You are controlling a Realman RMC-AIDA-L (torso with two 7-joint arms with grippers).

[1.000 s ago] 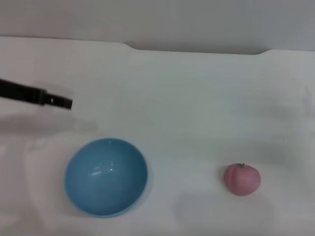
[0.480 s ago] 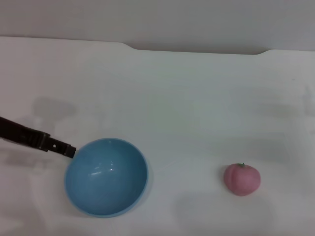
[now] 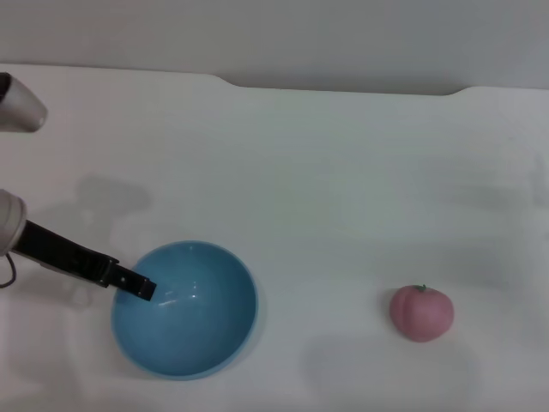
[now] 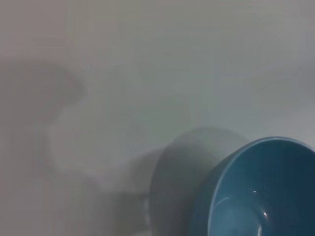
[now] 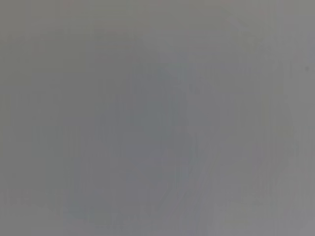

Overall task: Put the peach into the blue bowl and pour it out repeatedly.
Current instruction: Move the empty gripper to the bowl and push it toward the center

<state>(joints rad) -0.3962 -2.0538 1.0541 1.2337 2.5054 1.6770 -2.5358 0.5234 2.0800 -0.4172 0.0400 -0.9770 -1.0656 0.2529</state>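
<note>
Your left claw (image 3: pixel 144 287) sits at the blue bowl's (image 3: pixel 193 322) left rim; can't tell if it's apart or together. The peach (image 3: pixel 422 313) lies far right on the worktop (image 3: pixel 343 172), nearer your unseen right arm.

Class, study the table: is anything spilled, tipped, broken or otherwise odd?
Nothing stands out. The blue bowl sits upright and empty, the peach lies whole on the table apart from it, and the left pincer is at the bowl's rim.

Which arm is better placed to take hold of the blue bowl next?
Left. The left gripper is at the blue bowl's left rim; the right gripper is out of sight. The peach lies on the table, right of the bowl.
</note>
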